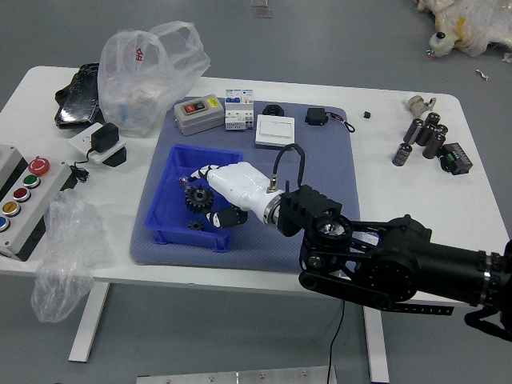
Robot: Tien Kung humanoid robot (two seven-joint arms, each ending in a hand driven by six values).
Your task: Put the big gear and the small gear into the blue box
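The blue box (170,210) contains the big gear (199,199) and, nearer the table's front edge, the small gear (196,226). The right hand (238,189) reaches over its right wall, fingers apart, grasping nothing.

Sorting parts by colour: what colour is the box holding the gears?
The box is blue, seen in the head view.

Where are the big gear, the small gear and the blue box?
Big gear (199,198): head view, its dark toothed face.
Small gear (196,226): head view, its top.
Blue box (190,238): head view, near wall.
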